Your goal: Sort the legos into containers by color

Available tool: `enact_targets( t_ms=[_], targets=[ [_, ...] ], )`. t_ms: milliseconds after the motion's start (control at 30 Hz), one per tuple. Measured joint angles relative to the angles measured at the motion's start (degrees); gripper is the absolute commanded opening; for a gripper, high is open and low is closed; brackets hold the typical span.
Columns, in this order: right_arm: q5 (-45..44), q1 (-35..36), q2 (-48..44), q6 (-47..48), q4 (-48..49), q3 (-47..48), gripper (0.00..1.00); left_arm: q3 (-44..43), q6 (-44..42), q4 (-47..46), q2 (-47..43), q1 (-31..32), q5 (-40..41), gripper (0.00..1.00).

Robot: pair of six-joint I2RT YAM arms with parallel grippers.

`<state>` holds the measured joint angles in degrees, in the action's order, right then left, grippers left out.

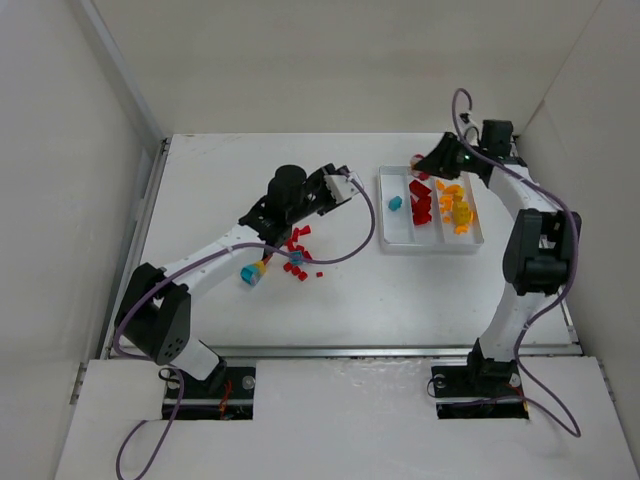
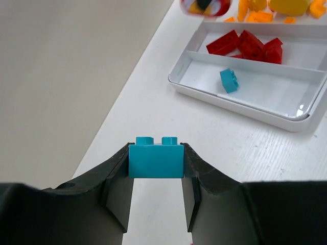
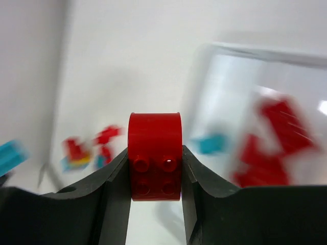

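My left gripper (image 2: 156, 166) is clamped on a teal brick (image 2: 156, 158), studs up, long axis across the jaws. Ahead and to the right, over bare tabletop (image 2: 153, 102), sits the tray (image 2: 230, 104). Its nearest compartment, holding a lone teal piece (image 2: 229, 80), runs crosswise to my reach, so I judge the drop goes just past the near wall. My right gripper (image 3: 156, 171) pinches a red brick (image 3: 155, 138), with the red pieces (image 3: 276, 132) ahead-right, blurred. It's nearer the tray, so I'd watch for crowding.
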<state>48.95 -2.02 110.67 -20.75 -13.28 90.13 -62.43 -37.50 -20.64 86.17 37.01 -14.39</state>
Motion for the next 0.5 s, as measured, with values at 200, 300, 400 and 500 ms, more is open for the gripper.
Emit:
enact_targets(
  t_ms=[200,300,400,500],
  targets=[
    [-24.1,-3.0,-2.7,4.4,-7.5,-6.0,0.00,2.9,1.4,0.0,-0.5,0.0,0.9,0.00],
    [-30.8,-1.1,-4.8,6.5,-8.9,-8.3,0.00,4.1,2.1,-0.7,-0.5,0.0,1.0,0.00],
    [-34.2,-0.1,-5.9,7.8,-10.2,-10.4,0.00,5.2,2.5,-1.2,-0.7,0.0,1.1,0.00],
    [-37.2,0.8,-6.9,8.5,-10.8,-13.6,0.22,5.7,2.9,-1.6,-0.8,0.0,1.1,0.00]
  ],
)
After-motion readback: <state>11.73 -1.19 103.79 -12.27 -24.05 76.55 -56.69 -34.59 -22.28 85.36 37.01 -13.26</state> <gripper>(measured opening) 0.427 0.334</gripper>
